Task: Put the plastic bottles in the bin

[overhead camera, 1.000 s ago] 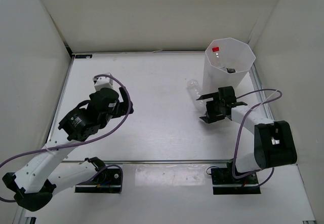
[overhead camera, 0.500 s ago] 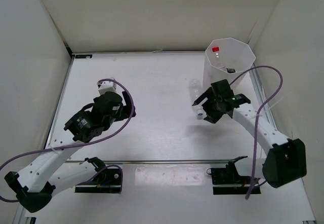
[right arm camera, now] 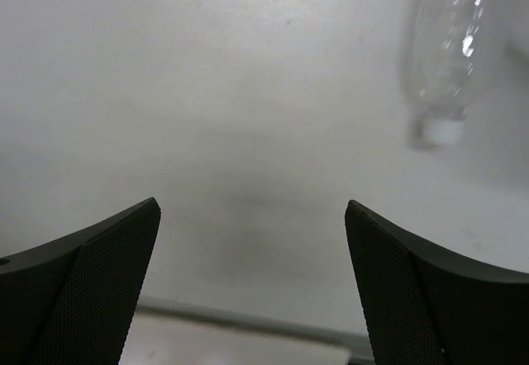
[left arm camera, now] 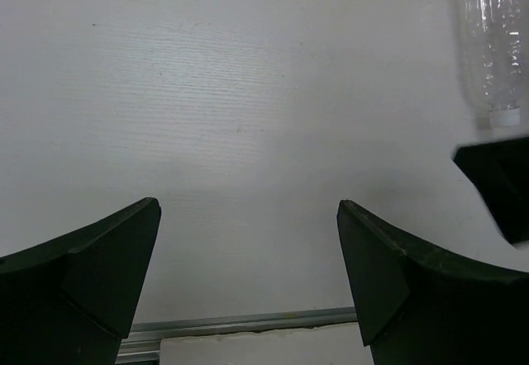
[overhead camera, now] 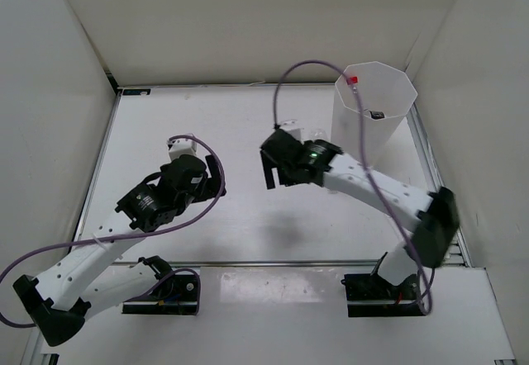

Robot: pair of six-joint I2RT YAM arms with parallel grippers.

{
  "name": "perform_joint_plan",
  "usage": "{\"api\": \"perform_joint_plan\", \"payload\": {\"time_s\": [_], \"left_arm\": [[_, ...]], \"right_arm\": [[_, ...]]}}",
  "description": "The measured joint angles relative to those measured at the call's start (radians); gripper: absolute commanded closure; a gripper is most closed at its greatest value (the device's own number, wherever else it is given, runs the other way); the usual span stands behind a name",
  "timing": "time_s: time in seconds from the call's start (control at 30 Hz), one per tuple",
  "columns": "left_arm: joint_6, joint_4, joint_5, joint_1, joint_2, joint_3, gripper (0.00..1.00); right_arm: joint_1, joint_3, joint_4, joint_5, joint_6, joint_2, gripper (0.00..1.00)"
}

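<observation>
Okay, clear bottle looks light, slick, crushable, so grab mid-body; right gripper and left gripper both spread, empty.

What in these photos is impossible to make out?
Top view: the clear bottle is mostly hidden under the right arm.
Top view: inside the bin only a red cap and a dark bit show; its wall hides the rest.
Right wrist view: the bottle is blurred, cut off by the top edge.
Left wrist view: its base is cut off by the top edge.
</observation>
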Motion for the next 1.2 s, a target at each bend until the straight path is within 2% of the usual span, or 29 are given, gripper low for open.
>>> {"api": "perform_joint_plan", "payload": {"time_s": [0.13,0.27,0.43,0.63,1.2], "left_arm": [[0.004,0.000,0.022,0.000,0.001,-0.001,0.01],[0.012,-0.007,0.040,0.000,0.001,-0.001,0.01],[0.014,-0.032,0.046,0.000,-0.016,-0.010,0.01],[-0.011,-0.084,0.050,0.000,-0.074,-0.034,0.01],[-0.049,-0.203,0.086,0.000,-0.085,-0.033,0.00]], "right_arm": [[0.013,0.126,-0.010,0.191,-0.156,0.283,0.06],[-0.040,0.183,-0.006,0.286,-0.265,0.439,0.06],[-0.101,0.172,0.047,0.384,-0.387,0.449,0.07],[-0.133,0.069,0.140,0.445,-0.477,0.446,0.07],[-0.283,0.023,0.291,0.438,-0.571,0.505,0.07]]}}
